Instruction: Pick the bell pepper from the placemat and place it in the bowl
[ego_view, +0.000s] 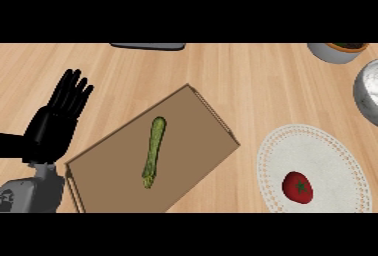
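Note:
A red bell pepper (297, 187) with a green stem lies on a round white lace placemat (314, 150) at the lower right. A grey metal bowl (368, 92) shows partly at the right edge, beyond the placemat. My left hand (57, 119) rests open at the left side, fingers straight and pointing up, far from the pepper. My right hand does not show in the view.
A brown cutting board (184, 130) lies tilted in the middle with a green asparagus spear (153, 151) on it. A small grey pot (337, 51) stands at the top right. A dark flat object (150, 46) sits at the top edge.

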